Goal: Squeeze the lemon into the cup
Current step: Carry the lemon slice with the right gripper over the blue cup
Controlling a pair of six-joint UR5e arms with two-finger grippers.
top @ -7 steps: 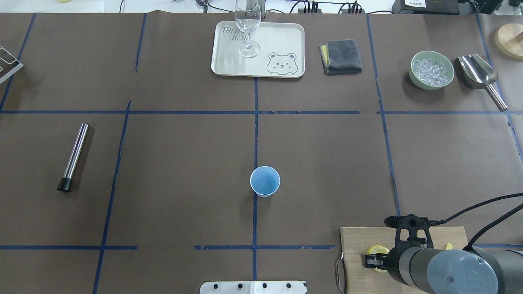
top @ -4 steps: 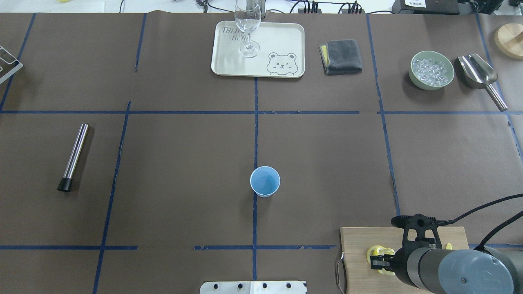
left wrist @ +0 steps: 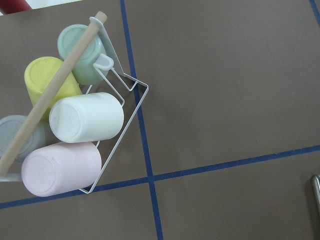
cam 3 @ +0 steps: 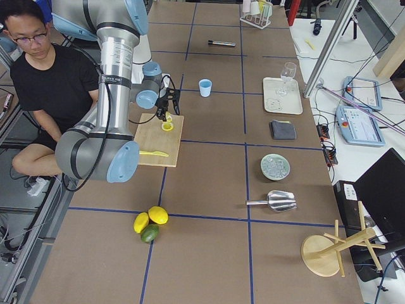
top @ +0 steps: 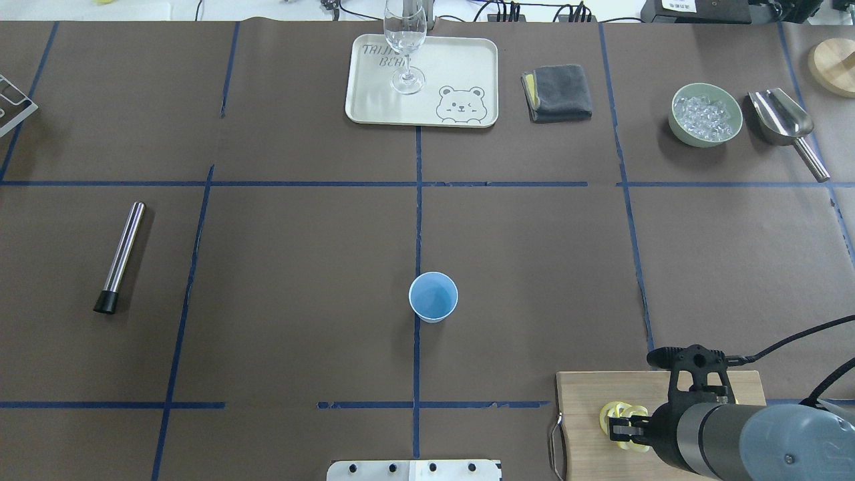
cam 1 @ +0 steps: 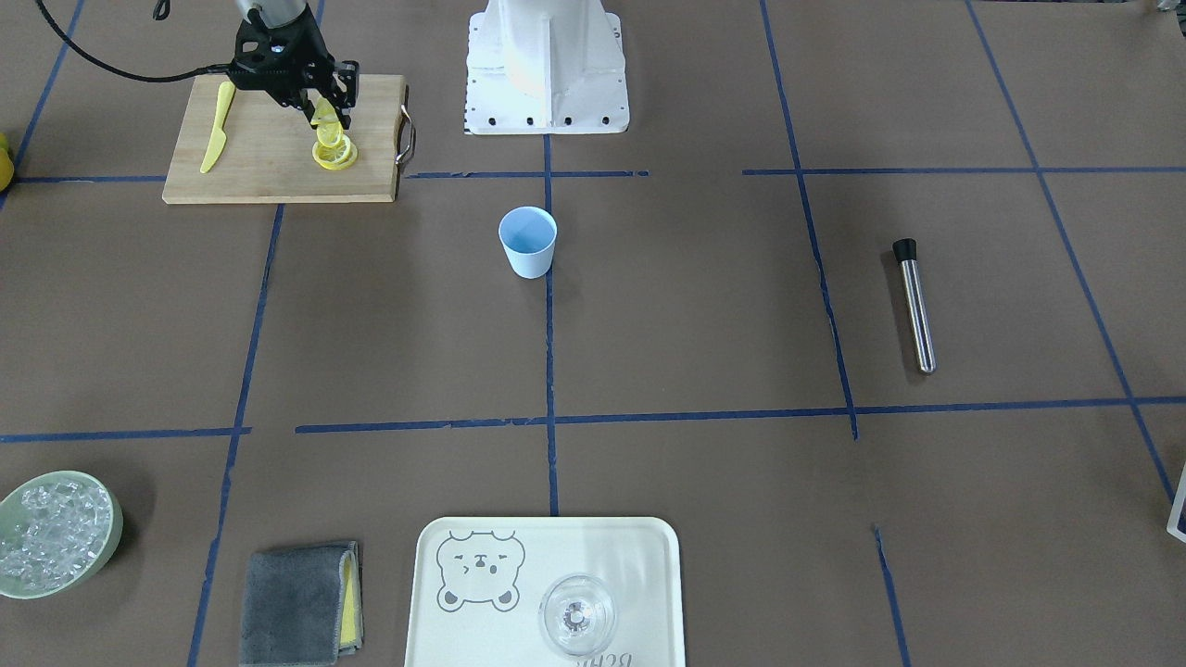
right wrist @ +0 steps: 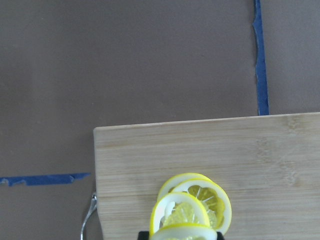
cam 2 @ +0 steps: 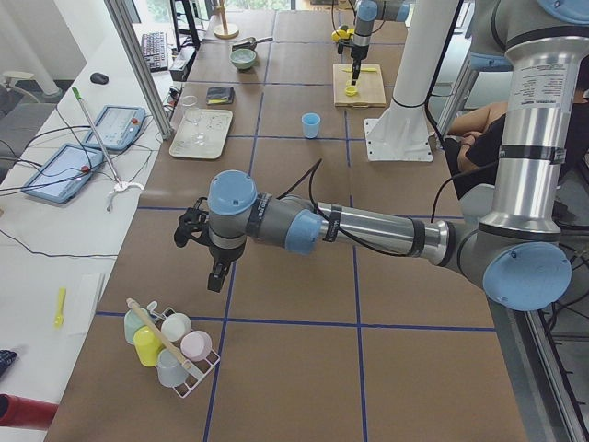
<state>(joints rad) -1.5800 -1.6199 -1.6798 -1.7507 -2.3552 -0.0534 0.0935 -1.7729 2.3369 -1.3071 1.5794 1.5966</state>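
Note:
The light-blue cup stands upright near the table's middle and also shows in the front view. Several lemon slices lie stacked on the wooden cutting board at the robot's right. My right gripper is just above the stack, shut on one lemon slice held on edge. In the overhead view the right gripper is over the slices. My left gripper hangs over the table's far left end by a rack of cups. It is wide open.
A yellow plastic knife lies on the board. A tray with a wine glass, a grey cloth, a bowl of ice and a metal scoop are at the far edge. A metal rod lies left. A wire rack of cups is below the left wrist.
My right gripper has risen a little over the cutting board. More of the lemon slices beside it now show. The cup has not moved.

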